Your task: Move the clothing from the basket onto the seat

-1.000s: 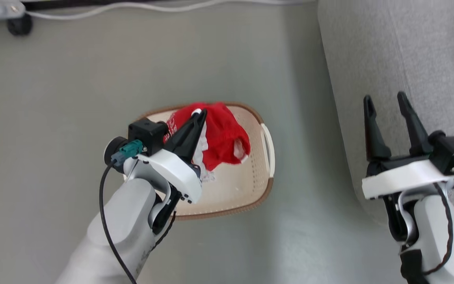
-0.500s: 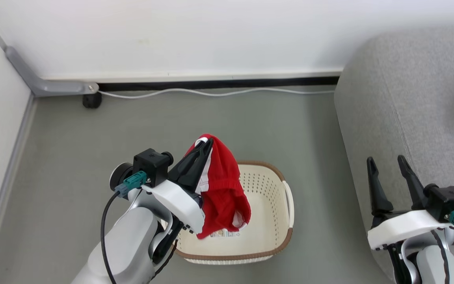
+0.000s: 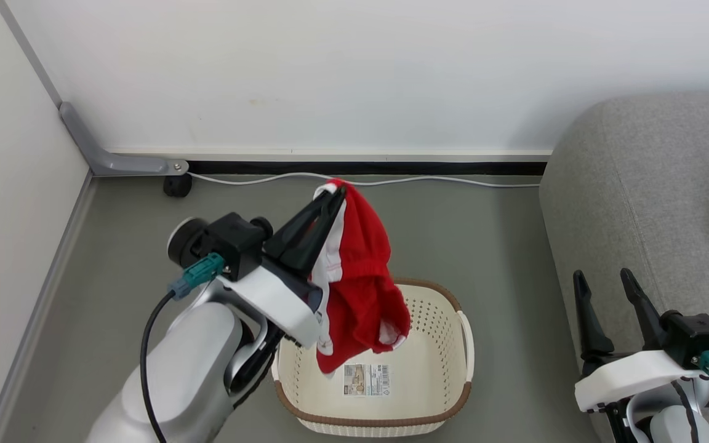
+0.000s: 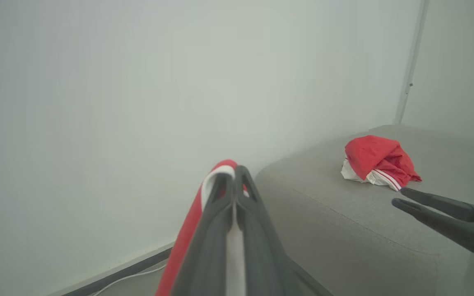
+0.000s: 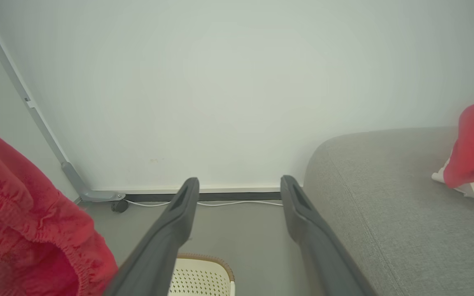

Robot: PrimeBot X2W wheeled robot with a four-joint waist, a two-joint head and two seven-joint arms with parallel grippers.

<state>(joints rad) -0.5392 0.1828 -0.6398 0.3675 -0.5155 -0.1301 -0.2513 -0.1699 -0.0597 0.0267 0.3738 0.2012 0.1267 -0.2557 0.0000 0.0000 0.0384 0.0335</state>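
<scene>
- The left gripper [image 3: 335, 194] has its two dark fingers pressed together on the top edge of a bright red fabric garment with white trim stripes [image 3: 364, 277].
- This garment hangs down from the fingertips, raised over the cream-white perforated plastic laundry basket with a brown rim [image 3: 437, 307]; its lower end dangles in front of the basket's inside.
- The basket stands on the grey floor [image 3: 490, 240], with a label sticker [image 3: 367, 379] on its bottom.
- The right gripper [image 3: 602, 278] has its fingers spread apart, gripping nothing, just beside the near edge of the large grey fabric-upholstered seat cushion [image 3: 637, 184].
- A second red and white garment [image 4: 379, 160] lies bunched on top of that seat, well apart from the basket.
- A white cable [image 3: 453, 180] runs along the foot of the white wall.
</scene>
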